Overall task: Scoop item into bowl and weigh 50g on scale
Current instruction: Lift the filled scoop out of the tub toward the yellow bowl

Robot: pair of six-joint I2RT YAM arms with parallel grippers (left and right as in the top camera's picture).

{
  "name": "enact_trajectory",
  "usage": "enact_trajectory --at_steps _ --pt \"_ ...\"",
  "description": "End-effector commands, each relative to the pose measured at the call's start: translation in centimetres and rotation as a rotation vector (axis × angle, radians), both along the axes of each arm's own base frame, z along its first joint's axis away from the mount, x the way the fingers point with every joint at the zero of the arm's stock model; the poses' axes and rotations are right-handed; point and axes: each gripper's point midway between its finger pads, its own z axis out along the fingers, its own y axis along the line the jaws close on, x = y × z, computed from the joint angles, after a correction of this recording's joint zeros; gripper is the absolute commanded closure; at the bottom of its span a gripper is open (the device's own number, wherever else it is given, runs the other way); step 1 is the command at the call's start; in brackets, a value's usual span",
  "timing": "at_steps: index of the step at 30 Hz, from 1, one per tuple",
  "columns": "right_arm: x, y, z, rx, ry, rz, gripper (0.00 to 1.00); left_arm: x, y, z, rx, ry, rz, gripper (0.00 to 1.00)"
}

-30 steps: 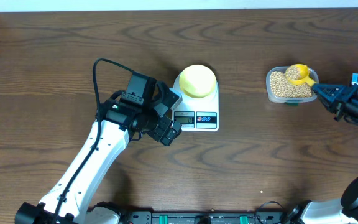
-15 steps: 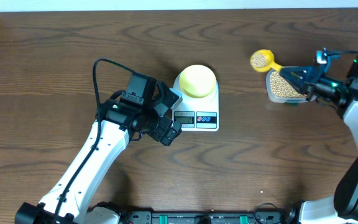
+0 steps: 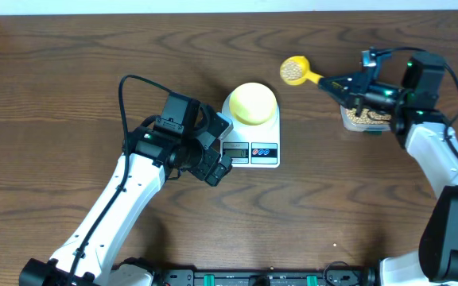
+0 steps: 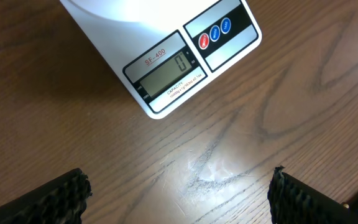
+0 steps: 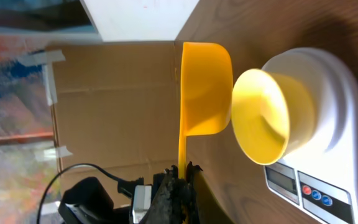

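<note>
The pale yellow-green bowl (image 3: 254, 102) stands on the white scale (image 3: 251, 150), whose display (image 4: 165, 74) reads 0. My right gripper (image 3: 334, 82) is shut on the handle of a yellow scoop (image 3: 295, 70) holding tan beans, in the air just right of the bowl. In the right wrist view the scoop (image 5: 205, 87) hangs level beside the bowl (image 5: 266, 115), with the gripper (image 5: 180, 171) clamped on its handle. My left gripper (image 4: 179, 190) is open over bare table in front of the scale, its fingers (image 4: 67, 193) wide apart and nothing between them.
A clear plastic container (image 3: 364, 117) with more beans sits on the table under my right arm. The left arm (image 3: 133, 191) stretches from the front edge up to the scale's left front corner. The table's far edge meets a white wall.
My right gripper lifted the scoop of beans out of the clear container and carried it left toward the bowl. The left arm stayed still.
</note>
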Motion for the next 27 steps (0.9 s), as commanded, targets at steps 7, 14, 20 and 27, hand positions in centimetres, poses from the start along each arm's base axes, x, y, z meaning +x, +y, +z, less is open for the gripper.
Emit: enact_trajectory --at_steps 7,14,20,27 --pt "0.2 3.6 -1.2 -0.129 -0.152 0.045 0.98 -0.1 0.1 -0.1 0.013 -0.007 -0.014 0.06" --pt "0.1 5.1 -1.7 -0.225 -0.303 0.086 0.98 -0.1 0.1 -0.1 0.013 -0.007 -0.014 0.06" --pt "0.0 6.0 -2.0 -0.28 -0.377 0.108 0.98 -0.1 0.1 -0.1 0.013 -0.007 -0.014 0.06" --pt "-0.2 6.2 -2.5 -0.325 -0.436 0.137 0.99 -0.1 0.1 -0.1 0.013 -0.007 -0.014 0.06"
